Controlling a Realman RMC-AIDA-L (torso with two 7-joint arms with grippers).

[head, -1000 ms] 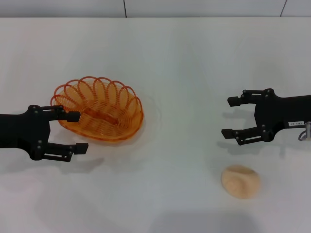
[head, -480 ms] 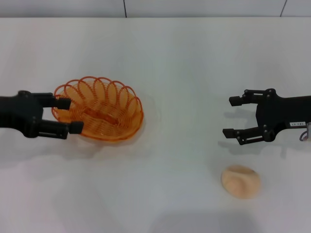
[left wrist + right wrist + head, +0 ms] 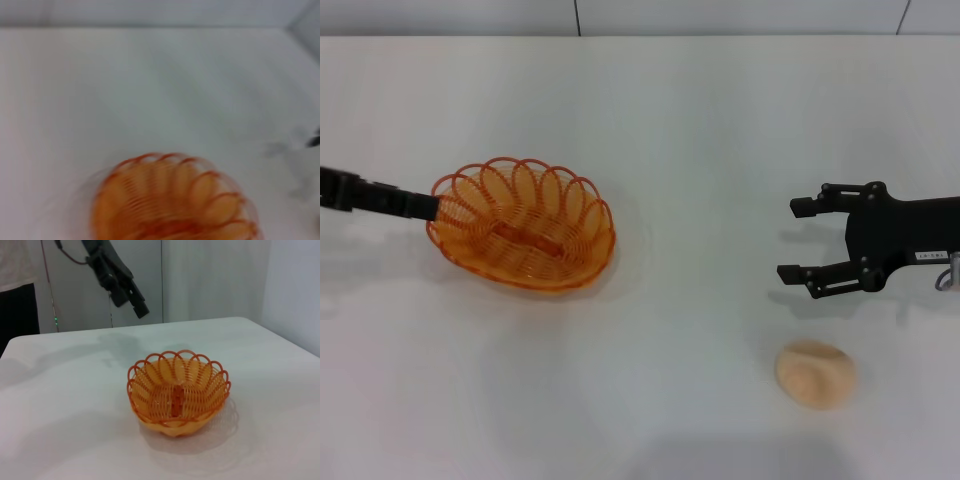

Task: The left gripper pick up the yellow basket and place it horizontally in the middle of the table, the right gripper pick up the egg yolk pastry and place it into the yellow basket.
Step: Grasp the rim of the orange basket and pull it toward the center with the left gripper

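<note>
The yellow basket [image 3: 520,225] stands upright on the white table [image 3: 700,120], left of centre. It also shows in the left wrist view [image 3: 175,200] and the right wrist view [image 3: 177,392], and it is empty. My left gripper [image 3: 425,207] shows edge-on as a thin black bar by the basket's left rim. In the right wrist view the left gripper [image 3: 132,305] hangs well above the table beyond the basket, fingers apart, holding nothing. My right gripper [image 3: 794,240] is open and empty at the right. The egg yolk pastry [image 3: 815,373] lies on the table just nearer me than it.
The table's far edge meets a grey wall [image 3: 620,15]. Bare white table lies between the basket and the pastry.
My left gripper has turned from flat to edge-on and drawn back to the left and upward. The basket, the pastry and the right gripper have not moved.
</note>
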